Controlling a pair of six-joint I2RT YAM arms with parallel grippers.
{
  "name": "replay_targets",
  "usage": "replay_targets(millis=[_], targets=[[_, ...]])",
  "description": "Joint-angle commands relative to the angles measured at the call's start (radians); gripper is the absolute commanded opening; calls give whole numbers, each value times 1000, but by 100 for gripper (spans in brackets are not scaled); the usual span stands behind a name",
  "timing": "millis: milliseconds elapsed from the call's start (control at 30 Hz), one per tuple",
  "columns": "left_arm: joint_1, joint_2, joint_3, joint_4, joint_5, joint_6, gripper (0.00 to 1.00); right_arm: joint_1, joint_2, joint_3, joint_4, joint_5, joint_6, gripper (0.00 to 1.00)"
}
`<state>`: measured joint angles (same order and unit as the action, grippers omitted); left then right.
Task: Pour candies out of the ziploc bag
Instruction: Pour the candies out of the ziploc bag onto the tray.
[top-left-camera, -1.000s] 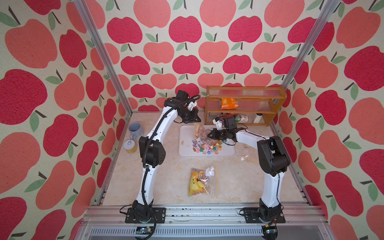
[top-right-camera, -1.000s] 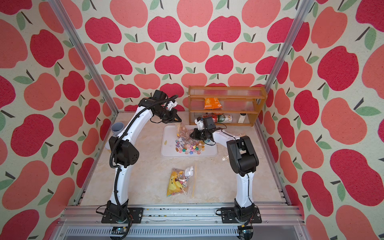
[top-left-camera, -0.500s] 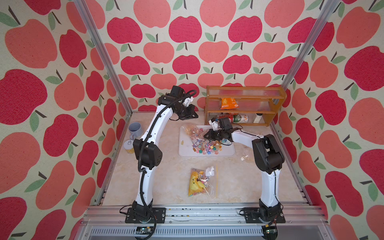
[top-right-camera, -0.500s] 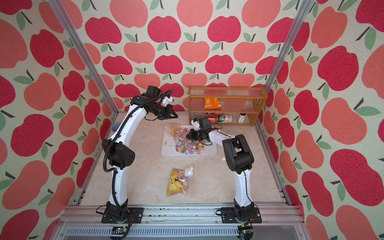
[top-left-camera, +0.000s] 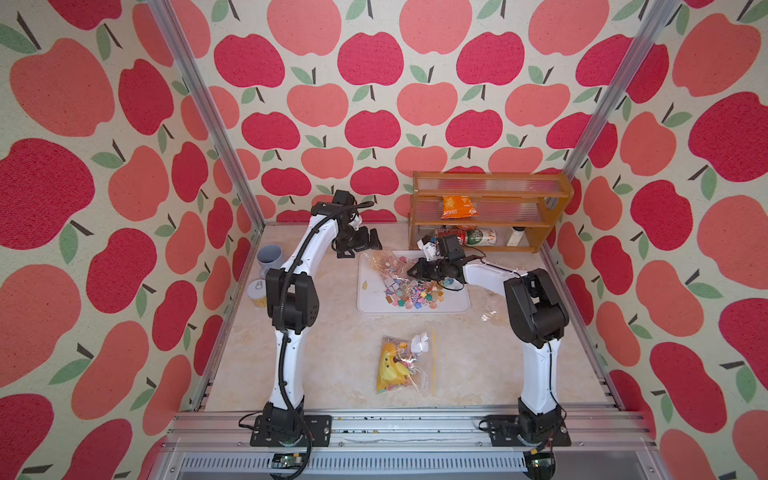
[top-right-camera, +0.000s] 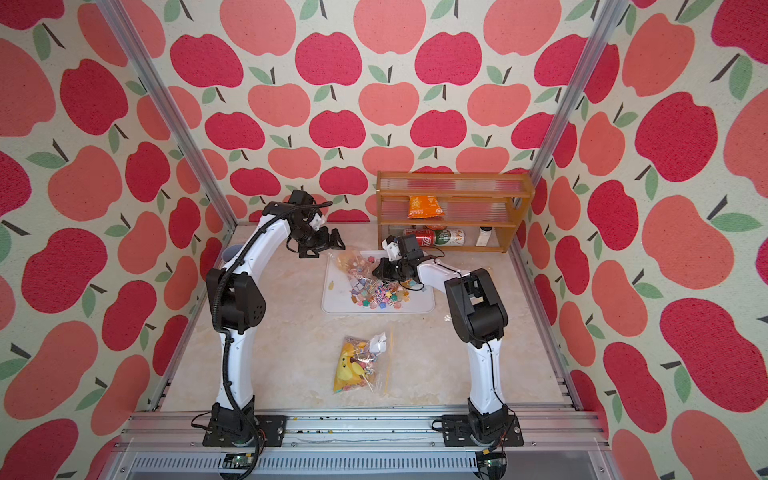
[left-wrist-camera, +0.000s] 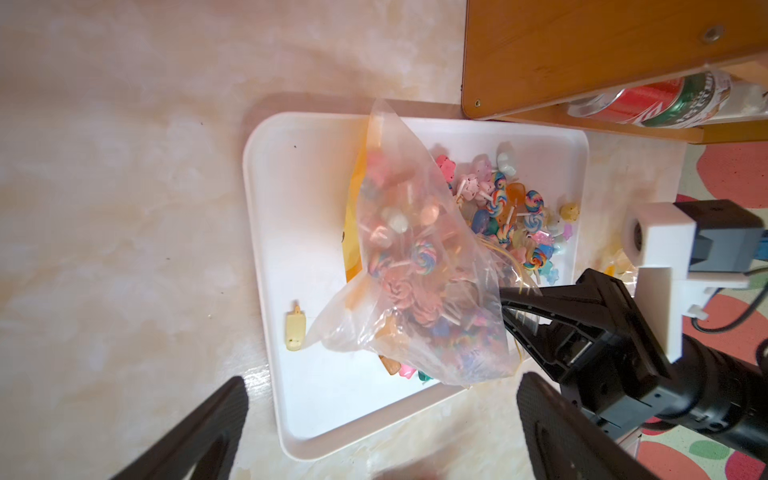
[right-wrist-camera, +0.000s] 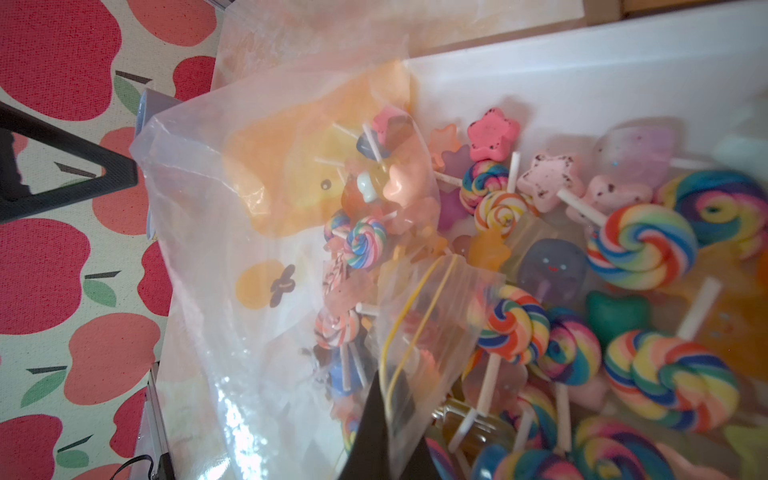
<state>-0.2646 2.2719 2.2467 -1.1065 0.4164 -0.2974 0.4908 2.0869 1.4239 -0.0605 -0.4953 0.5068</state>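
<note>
Status: my left end effector (left-wrist-camera: 382, 436) is wide open and empty. It hovers above the worktop (top-left-camera: 332, 353) at the white tray's (left-wrist-camera: 316, 399) back-left corner, just beside the ziploc bag (left-wrist-camera: 415, 257) and not touching it. My right end effector (left-wrist-camera: 505, 306) is closed, pinching the bag's film at the yellow zip strip (right-wrist-camera: 409, 307), low over the tray.

The bag lies slumped on the tray. Some of the candies (top-left-camera: 415, 293) are out, spread over the tray on the right arm's side of the bag. Plenty are inside, not yet out. I judge the pour roughly half done.

Handling, my read: the bag is thin limp film, light and slick, with no stiffness. It folds wherever I pinch, and a mouth-side grip alone won't tip it. The candies are small hard pieces, many on sticks. The sticks look likely to snag in folds and clump rather than flow. Loose ones will bounce, so the mouth should sit low inside the tray rim.

Where to grab: left takes the loose closed-end corner, film only, no candy between the pads. It raises that corner above the mouth, with right holding the zip edge down. Small shakes, no yank, because the film may slip out.

Watch: the wooden shelf (top-left-camera: 486, 195) is close behind the tray. The second bag (top-left-camera: 399, 368) at the worktop's front is untouched.
</note>
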Motion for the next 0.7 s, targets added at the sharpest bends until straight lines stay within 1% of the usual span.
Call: replay_targets(millis=[0,67,200,267,300,333,367,433,467,533,633,667], targets=[[-10,58,4,8,-10,-11,100,8,-5,34,-15,-9,4,3],[-9,82,3,20,-6,-24,99,9,-5,36,-13,-11,6,3],[-5,100,-14,99,63,-53,99,17,-10,32,-6,-14,10,3],[-8,114,-7,132,79,-71,97,24,-10,31,-4,-14,9,3],[-9,124,5,135,85,-77,93,27,-10,31,-4,-14,9,3],[-8,137,20,136,98,-82,86,29,-10,29,-4,-14,9,2],[-8,153,35,135,111,-83,72,31,-11,26,-2,-14,9,2],[-11,179,60,122,124,-88,39,31,-17,19,3,-14,10,2],[-13,190,70,111,124,-86,30,31,-20,14,7,-15,12,2],[-17,202,82,87,113,-76,17,31,-27,9,8,-16,9,3],[-19,189,56,86,108,-63,0,31,-40,8,1,-12,1,2],[-19,180,48,86,112,-59,0,30,-43,8,-2,-12,0,2]])
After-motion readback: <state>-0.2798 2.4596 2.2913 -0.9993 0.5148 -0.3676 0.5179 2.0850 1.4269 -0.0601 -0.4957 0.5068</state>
